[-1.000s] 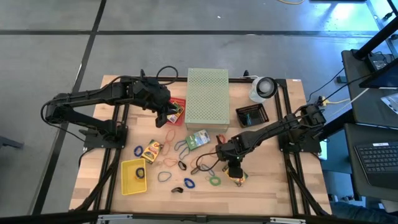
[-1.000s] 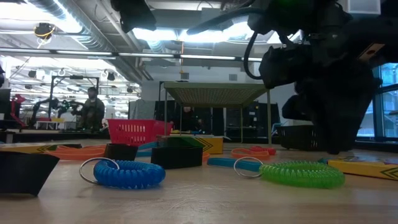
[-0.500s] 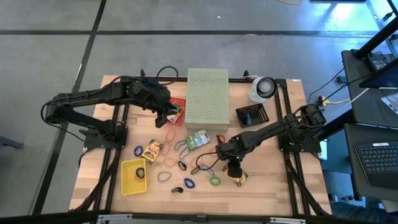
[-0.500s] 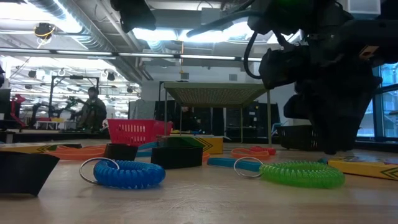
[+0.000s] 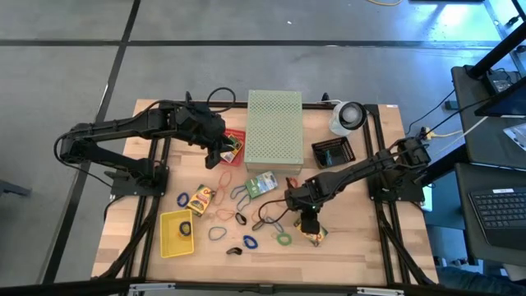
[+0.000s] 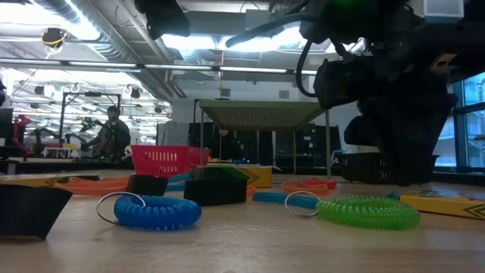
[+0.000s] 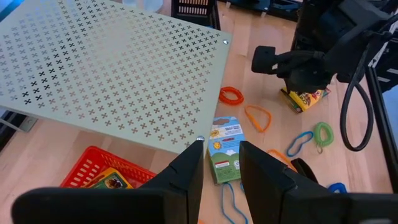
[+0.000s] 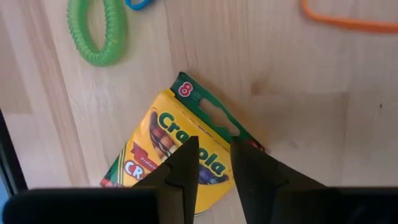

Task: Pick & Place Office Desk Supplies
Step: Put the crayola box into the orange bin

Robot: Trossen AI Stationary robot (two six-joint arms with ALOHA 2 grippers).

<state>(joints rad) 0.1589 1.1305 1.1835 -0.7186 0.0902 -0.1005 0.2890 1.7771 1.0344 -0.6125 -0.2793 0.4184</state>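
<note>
Two arms are in frame; only the right one is working. Your right gripper [image 8: 211,165] hangs directly over a yellow-and-green crayon box [image 8: 177,155] lying flat on the table [image 5: 353,247] near the front edge, just beside a green coil loop [image 8: 99,31]. The fingers stand a narrow gap apart with nothing between them, and the box is not gripped. Judgement: that gap looks too small to take the box across its width, so widen the fingers before you descend, turn the wrist so they straddle the short sides rather than the skewed diagonal the box now presents, and come straight down so a fingertip does not land on the face and skid it into the green loop. Keep the descent slow; a flat card box gives little edge to catch. Your left gripper [image 7: 217,177] waits at the back left, near the corner of the big perforated box [image 7: 118,68], fingers slightly apart and empty, above a second small card box [image 7: 224,152]. Remaining supplies, the blue, orange and green loops, lie scattered across the middle of the table. Containers: the red basket [image 7: 93,177] beside the perforated box holds one crayon box; the yellow tray [image 5: 176,233] at front left holds a dark item I cannot identify; the black mesh tray [image 5: 333,153] at back right holds contents too small to tell.
</note>
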